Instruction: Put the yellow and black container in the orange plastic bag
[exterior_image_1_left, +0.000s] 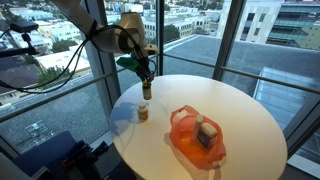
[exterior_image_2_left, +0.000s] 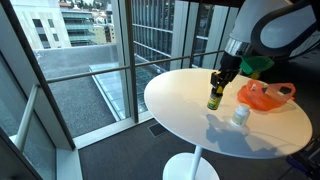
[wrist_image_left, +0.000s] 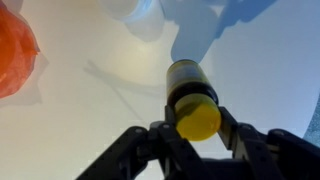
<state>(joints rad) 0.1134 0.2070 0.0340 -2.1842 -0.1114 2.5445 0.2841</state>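
The yellow and black container (exterior_image_1_left: 146, 91) is a small dark bottle with a yellow cap. It is held upright in the air near the table's window-side edge, also seen in an exterior view (exterior_image_2_left: 214, 98) and the wrist view (wrist_image_left: 190, 92). My gripper (exterior_image_1_left: 146, 78) (exterior_image_2_left: 219, 80) (wrist_image_left: 196, 122) comes from above and is shut on its yellow cap, one finger on each side. Its base is clear of the table. The orange plastic bag (exterior_image_1_left: 183, 130) (exterior_image_2_left: 262, 97) lies on the table apart from the container, with a grey item inside. Its edge shows in the wrist view (wrist_image_left: 14, 50).
A small white jar (exterior_image_1_left: 142, 113) (exterior_image_2_left: 240, 117) (wrist_image_left: 134, 9) stands on the round white table (exterior_image_1_left: 240, 110) (exterior_image_2_left: 180, 95) between the container and the table edge. Glass windows with metal frames stand close behind the table. A green part sits on my wrist (exterior_image_2_left: 262, 63).
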